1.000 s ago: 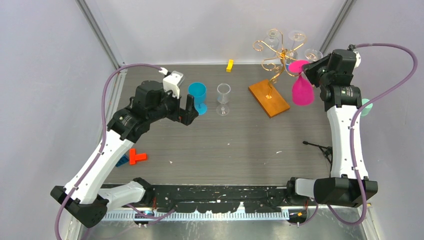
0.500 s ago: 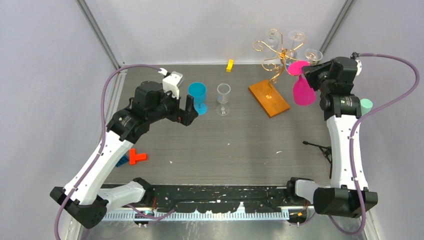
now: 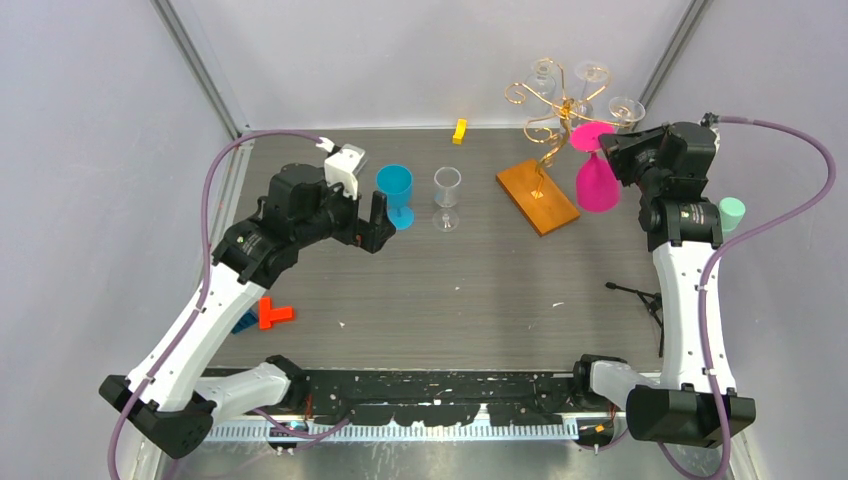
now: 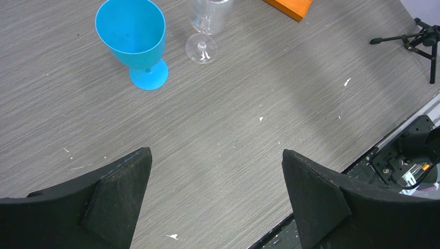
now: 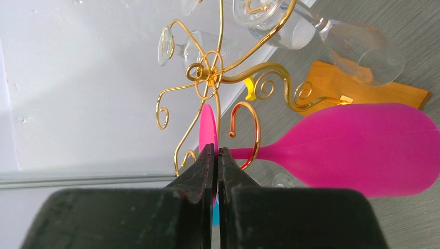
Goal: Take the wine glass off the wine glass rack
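The wine glass rack [image 3: 548, 105] is gold wire with curled arms on an orange-brown wooden base [image 3: 538, 197] at the back right. A pink wine glass [image 3: 597, 185] hangs upside down beside it. My right gripper [image 3: 610, 145] is shut on the glass's flat foot. In the right wrist view the gripper [image 5: 215, 150] pinches the foot edge-on, the pink wine glass [image 5: 363, 142] stretches right, and its stem crosses a curled arm of the rack [image 5: 244, 129]. My left gripper [image 3: 380, 215] is open and empty over the table [image 4: 215, 153].
Clear glasses [image 3: 593, 75] hang on the rack's far arms. A blue goblet [image 3: 395, 190] and a clear glass [image 3: 447, 195] stand mid-table. A yellow block [image 3: 459, 131] lies at the back, an orange block [image 3: 272, 313] front left, a mint cup [image 3: 733, 212] and black tripod [image 3: 640, 295] on the right.
My right wrist has moved only slightly, and the pink glass has swung a little left toward the rack and hangs straighter. The left arm has not moved.
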Robot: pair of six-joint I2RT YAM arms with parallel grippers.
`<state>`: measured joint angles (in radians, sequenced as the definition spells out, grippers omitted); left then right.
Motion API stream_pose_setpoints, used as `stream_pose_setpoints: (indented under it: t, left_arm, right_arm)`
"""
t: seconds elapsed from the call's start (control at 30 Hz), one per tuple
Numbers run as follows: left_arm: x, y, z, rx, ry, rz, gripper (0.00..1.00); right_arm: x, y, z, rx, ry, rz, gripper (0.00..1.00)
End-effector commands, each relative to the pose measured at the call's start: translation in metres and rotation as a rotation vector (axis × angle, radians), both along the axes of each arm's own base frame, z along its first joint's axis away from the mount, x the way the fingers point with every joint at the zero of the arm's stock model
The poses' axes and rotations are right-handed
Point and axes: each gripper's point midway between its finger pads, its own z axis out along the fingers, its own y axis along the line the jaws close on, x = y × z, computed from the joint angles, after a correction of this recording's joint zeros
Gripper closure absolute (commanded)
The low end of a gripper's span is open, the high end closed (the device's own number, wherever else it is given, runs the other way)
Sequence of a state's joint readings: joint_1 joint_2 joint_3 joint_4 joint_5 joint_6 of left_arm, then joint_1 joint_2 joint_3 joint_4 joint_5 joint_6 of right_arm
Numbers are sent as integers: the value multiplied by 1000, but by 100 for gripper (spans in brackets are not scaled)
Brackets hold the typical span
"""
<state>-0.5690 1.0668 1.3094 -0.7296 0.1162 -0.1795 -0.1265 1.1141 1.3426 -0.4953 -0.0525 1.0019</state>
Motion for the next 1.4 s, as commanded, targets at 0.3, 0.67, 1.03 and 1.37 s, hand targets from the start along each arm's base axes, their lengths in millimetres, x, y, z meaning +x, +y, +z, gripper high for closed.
stream_pose_setpoints:
  t: [0.3, 0.67, 1.03, 1.37]
  left_arm:
    - [2, 3, 14, -23, -64, 10, 0]
    - [1, 7, 18, -18, -78, 21, 0]
    - [-1, 8, 23, -26, -89, 21, 0]
    - [-3, 0, 24, -64, -77, -5, 0]
  right_arm:
    - [16, 14, 32, 72, -154, 78, 100]
    - [43, 8, 40, 36, -183, 71, 100]
    - [32, -28, 55, -77, -200, -120, 100]
    - [-9, -39, 63, -96, -175, -209, 100]
